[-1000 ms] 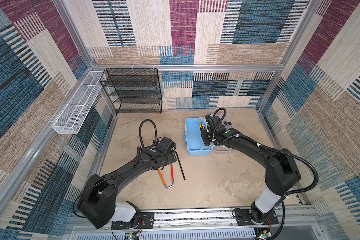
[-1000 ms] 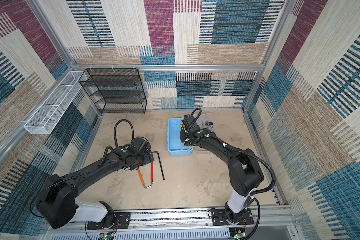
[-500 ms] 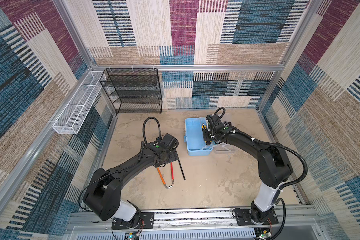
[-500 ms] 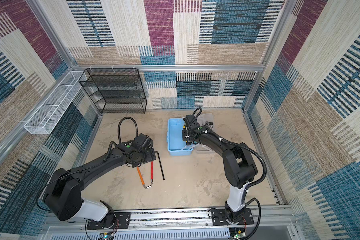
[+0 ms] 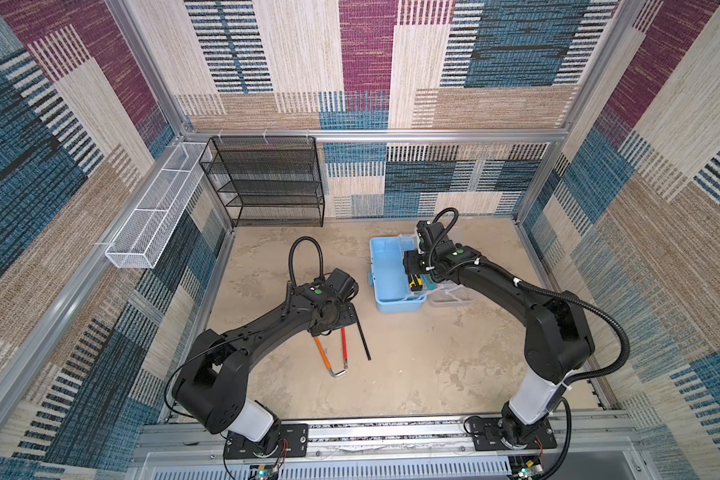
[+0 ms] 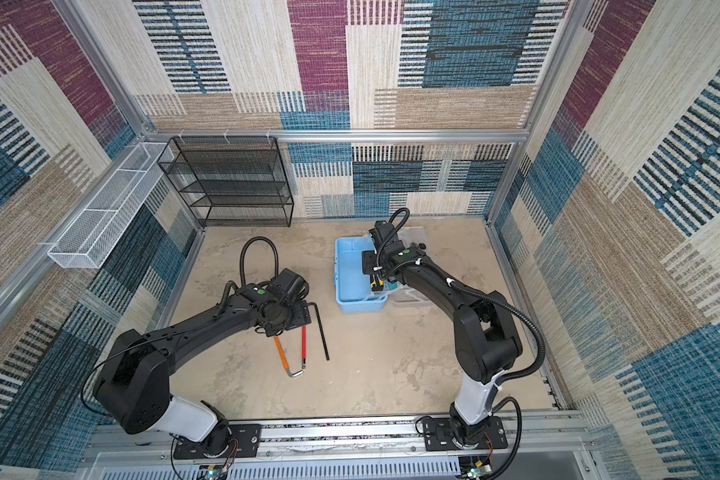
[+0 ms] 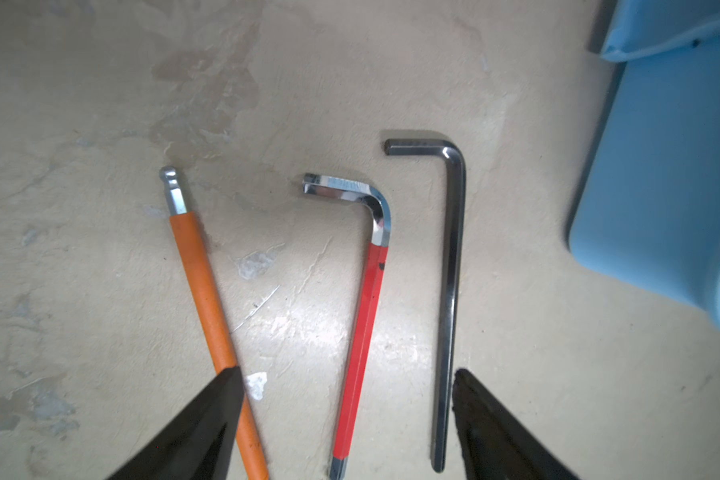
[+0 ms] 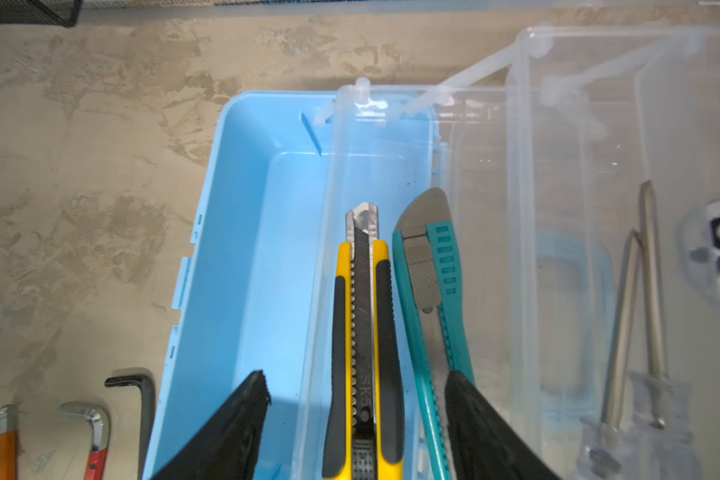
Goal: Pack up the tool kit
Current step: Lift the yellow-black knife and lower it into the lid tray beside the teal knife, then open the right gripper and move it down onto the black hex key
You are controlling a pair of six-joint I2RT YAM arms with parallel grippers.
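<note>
Left gripper (image 7: 346,370) first: jaws spread wide, holding nothing, hanging low over three hex keys on the beige stone-look tabletop (image 5: 433,365). Its black fingers (image 7: 208,432) straddle the red-sleeved chrome hex key (image 7: 368,299). The orange-sleeved hex key (image 7: 200,282) disappears behind one finger on my wrist cam, and the plain black hex key (image 7: 452,270) sits just beside the other finger. Honestly can't tell whether either fingertip touches the table. The three keys lie roughly side by side, apart from one another, near the light blue plastic toolbox (image 5: 385,274).

Right gripper (image 8: 356,374) is over that toolbox, jaws apart too and gripping nothing. The yellow-and-black utility knife (image 8: 364,332) lies between the fingers with neither one touching it. That knife sits in the clear plastic tray (image 8: 375,124) perched along one side of the blue tub, right next to a teal utility knife (image 8: 433,291) whose rear end is hidden behind a finger.

The toolbox's clear lid (image 8: 558,104) is flipped open beyond the tray. Two clear-handled screwdrivers (image 8: 653,291) show through the plastic there, though I can't say if they're in the lid or under it.

In both top views the toolbox sits toward the back of the table on the right arm's side, with the hex keys to its left. The black wire-mesh rack (image 5: 267,183) stands against the back wall, well apart from everything.
</note>
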